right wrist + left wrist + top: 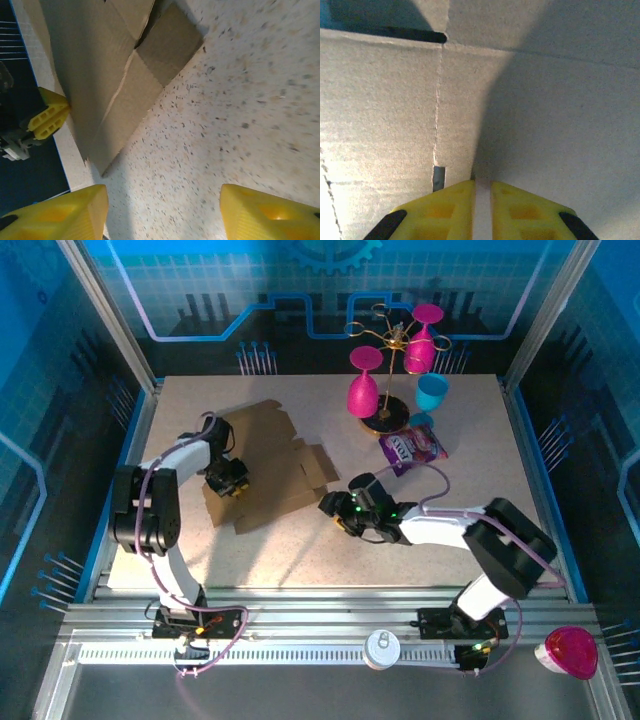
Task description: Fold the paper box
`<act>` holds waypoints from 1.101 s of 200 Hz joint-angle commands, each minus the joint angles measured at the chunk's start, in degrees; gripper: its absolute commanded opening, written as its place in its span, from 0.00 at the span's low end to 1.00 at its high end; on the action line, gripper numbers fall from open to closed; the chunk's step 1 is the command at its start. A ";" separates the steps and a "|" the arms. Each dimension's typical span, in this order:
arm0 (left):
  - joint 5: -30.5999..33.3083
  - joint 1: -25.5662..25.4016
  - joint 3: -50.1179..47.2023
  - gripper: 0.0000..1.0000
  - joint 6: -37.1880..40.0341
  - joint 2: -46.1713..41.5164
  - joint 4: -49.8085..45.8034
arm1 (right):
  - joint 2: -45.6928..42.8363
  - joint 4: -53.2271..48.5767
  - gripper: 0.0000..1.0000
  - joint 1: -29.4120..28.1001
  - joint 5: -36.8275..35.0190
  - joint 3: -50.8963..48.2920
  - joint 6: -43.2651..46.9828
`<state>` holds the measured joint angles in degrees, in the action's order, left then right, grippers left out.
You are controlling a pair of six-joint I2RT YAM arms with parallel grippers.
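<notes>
The paper box [265, 465] is a flat brown die-cut cardboard sheet lying on the left half of the table, its flaps spread toward the middle. My left gripper [228, 480] is at the sheet's left edge. In the left wrist view its yellow fingers [455, 210] stand nearly together with a thin pale strip of cardboard [545, 125] showing between them. My right gripper [335, 512] hovers low just right of the sheet. It [162, 205] is open over bare speckled tabletop with nothing between the fingers. The box's flaps [100, 75] lie ahead of it, with the left gripper [50, 117] beyond at the far edge.
A gold rack [390, 370] with pink goblets stands at the back centre, a blue cup [432, 392] beside it. A purple snack packet [412, 448] lies just behind my right arm. A pink object [570, 652] and a white round lid [382, 648] rest on the front rail.
</notes>
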<state>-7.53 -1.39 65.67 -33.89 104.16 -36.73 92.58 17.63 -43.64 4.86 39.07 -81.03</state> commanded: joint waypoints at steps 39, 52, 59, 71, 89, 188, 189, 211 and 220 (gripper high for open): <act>-5.67 -6.72 -5.97 0.16 -3.22 0.34 5.44 | 6.80 13.31 0.60 -1.65 -0.30 1.59 -9.33; -5.80 -8.35 -6.22 0.16 -5.05 -0.93 5.38 | 6.78 14.20 0.60 -1.66 -1.56 0.46 -9.69; -5.70 -9.07 -5.89 0.16 -5.77 -1.83 5.00 | 6.86 14.51 0.60 -1.51 -1.94 0.17 -9.76; -5.67 -9.74 -4.81 0.17 -6.72 -3.97 3.65 | 7.09 15.26 0.60 -1.21 -1.97 -0.30 -9.91; -6.01 -9.65 -2.64 0.24 -7.33 -8.32 1.76 | 6.54 15.70 0.60 -0.86 -2.47 -1.65 -11.17; -8.08 8.96 2.29 0.37 3.71 -5.17 -6.63 | 1.18 13.88 0.64 -0.50 -5.26 -6.69 -14.48; -8.10 9.04 2.33 0.37 3.73 -5.05 -6.57 | 1.45 14.21 0.64 -0.54 -5.28 -6.67 -14.49; -10.81 9.90 2.35 0.38 3.95 -1.81 -4.85 | 5.02 18.57 0.64 -0.40 -4.85 -5.87 -15.35; -12.84 9.91 2.53 0.38 3.62 -0.40 -4.27 | 5.41 18.65 0.64 -0.46 -4.62 -5.76 -15.68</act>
<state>-14.94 8.12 68.12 -32.40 100.55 -40.40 95.61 31.94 -44.45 0.89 33.61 -94.78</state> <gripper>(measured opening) 0.380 0.642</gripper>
